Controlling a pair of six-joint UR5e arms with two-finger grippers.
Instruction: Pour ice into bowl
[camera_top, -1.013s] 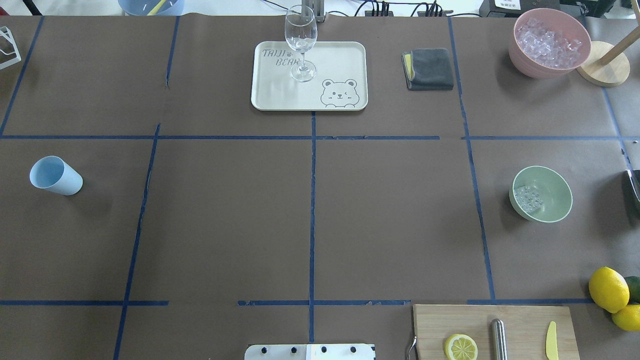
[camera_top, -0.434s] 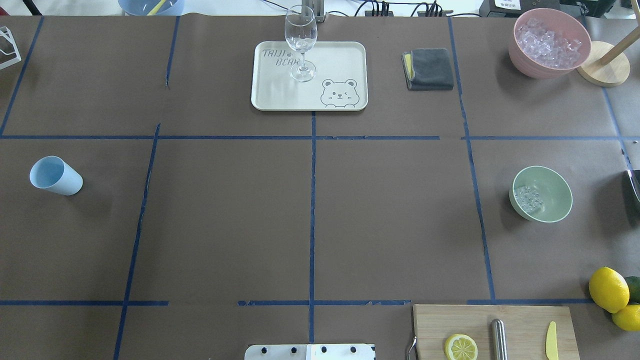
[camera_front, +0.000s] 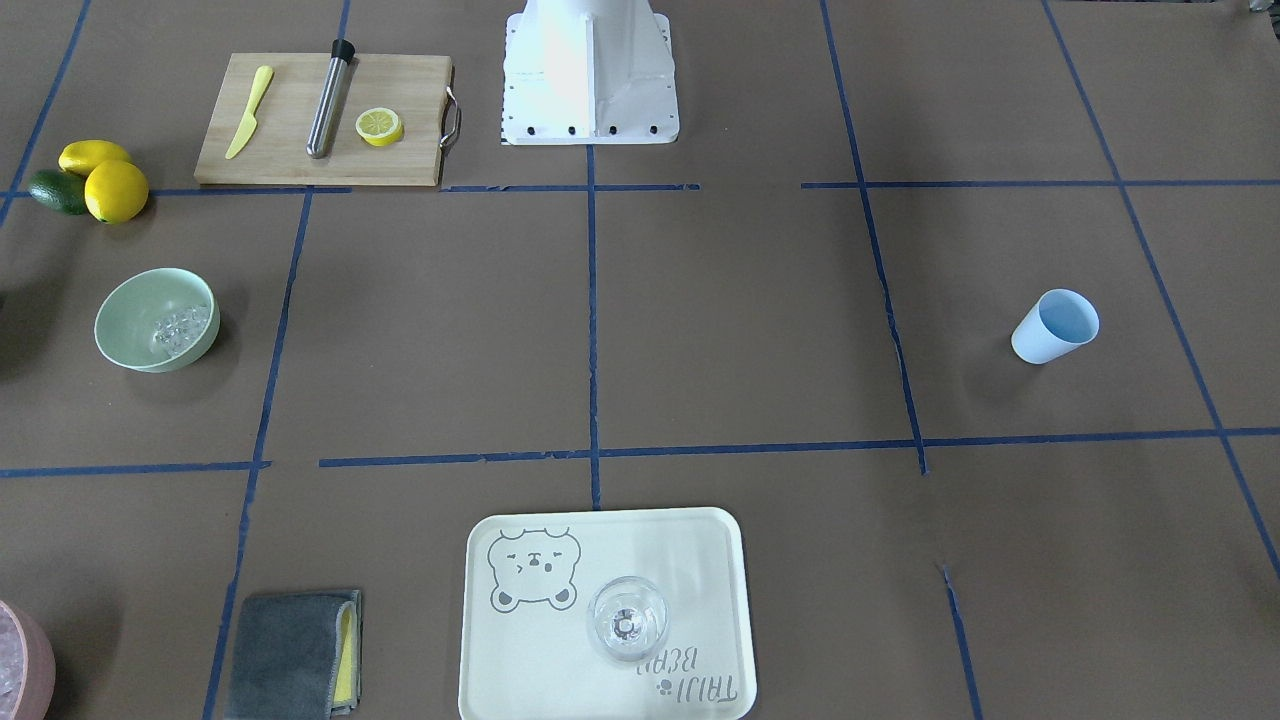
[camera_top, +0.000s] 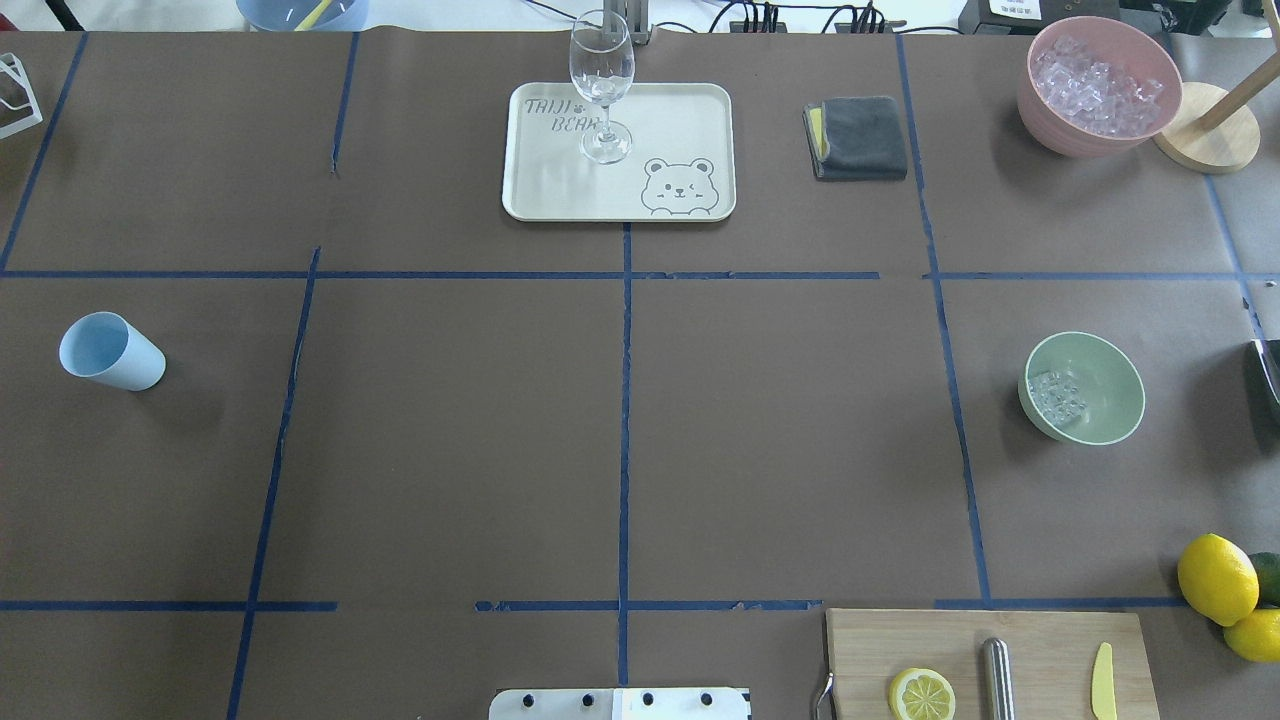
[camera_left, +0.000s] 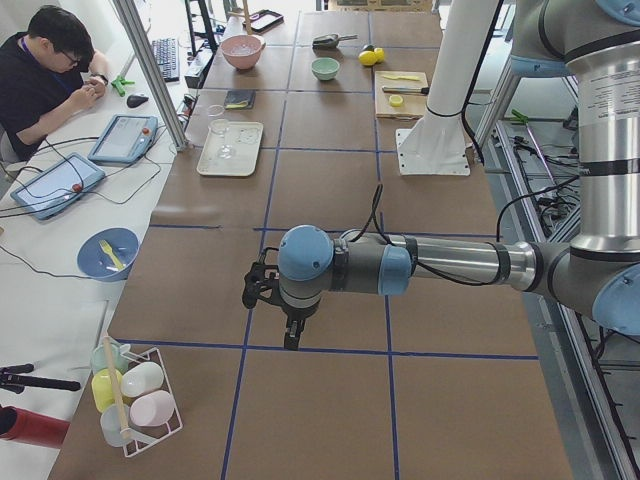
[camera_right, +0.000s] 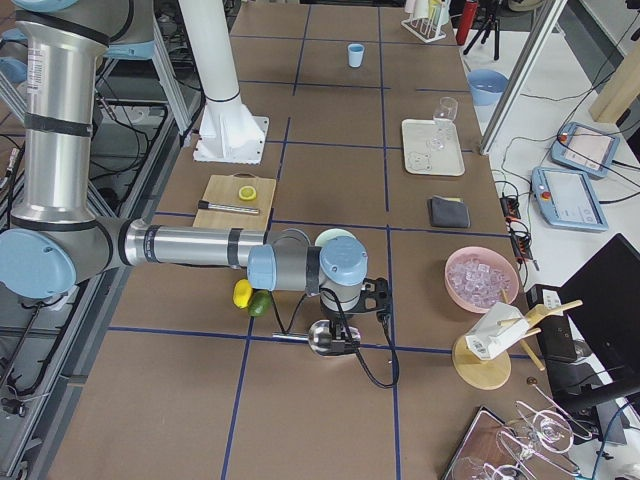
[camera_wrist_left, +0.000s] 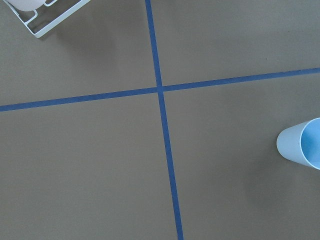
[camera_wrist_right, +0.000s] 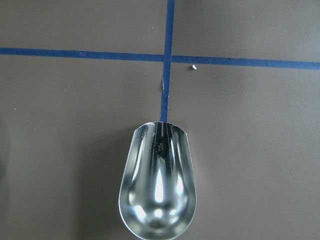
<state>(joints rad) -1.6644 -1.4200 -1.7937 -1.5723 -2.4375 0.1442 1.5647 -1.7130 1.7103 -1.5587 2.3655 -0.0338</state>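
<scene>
The mint-green bowl (camera_top: 1095, 400) stands at the right of the table with a small heap of clear ice (camera_top: 1058, 395) inside; it also shows in the front view (camera_front: 130, 320). My right gripper (camera_right: 372, 295) hovers near the table's right end, beyond the bowl; I cannot tell if it is open or shut. Below it an empty metal scoop (camera_wrist_right: 157, 185) lies on the table, apart from the gripper (camera_right: 325, 338). My left gripper (camera_left: 262, 290) hangs over the left end of the table, and I cannot tell its state. No fingers show in either wrist view.
A pink container (camera_top: 1098, 85) full of ice stands at the back right. A pale blue cup (camera_top: 110, 350) is at the left. A tray (camera_top: 560, 190) with a clear glass (camera_top: 602, 90), a grey cloth (camera_top: 858, 138), a cutting board (camera_top: 1040, 640) and lemons (camera_top: 1217, 578) are around.
</scene>
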